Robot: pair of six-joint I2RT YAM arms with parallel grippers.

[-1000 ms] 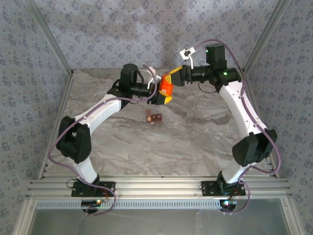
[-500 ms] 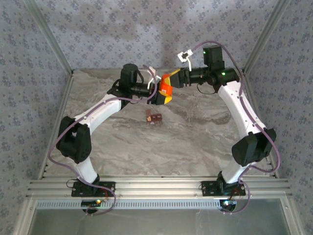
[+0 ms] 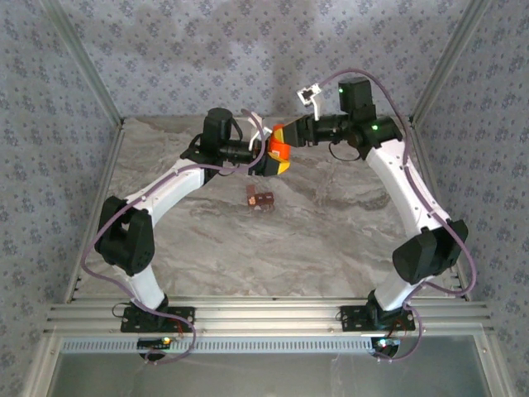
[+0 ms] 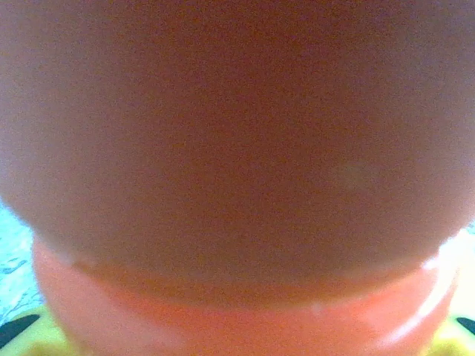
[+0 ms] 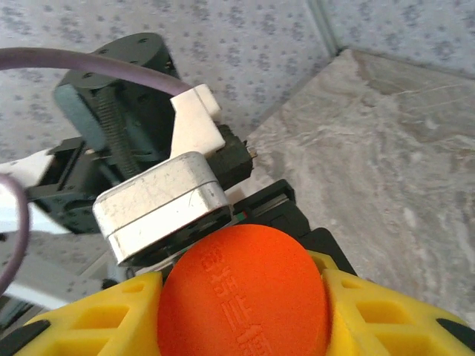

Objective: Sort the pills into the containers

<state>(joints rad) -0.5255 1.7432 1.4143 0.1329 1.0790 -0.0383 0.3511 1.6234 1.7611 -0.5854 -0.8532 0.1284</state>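
The step in hand looks like opening the orange bottle (image 3: 279, 151), before any pill reaches the containers (image 3: 260, 199). The left gripper (image 3: 273, 159) is clamped on the bottle's body and holds it in the air above the table (image 3: 331, 240); in its wrist view the bottle is right against the lens. The right gripper (image 5: 245, 322) meets the bottle from its far-right side. In the right wrist view its yellow fingers (image 5: 96, 319) lie against both sides of the bottle's round cap (image 5: 245, 285), pinching it as far as that view tells, though how firmly cannot be judged. The containers, a small dark reddish-brown strip, lie on the table nearer the arm bases than the bottle and slightly to its left, apart from it and untouched. No pills can be made out; they are presumably inside the bottle. The next move probably calls for the right gripper to hold tight and twist the cap while the left keeps the bottle from turning, then to lift the cap clear without tipping the bottle, so that the pills can be brought over the strip's compartments.
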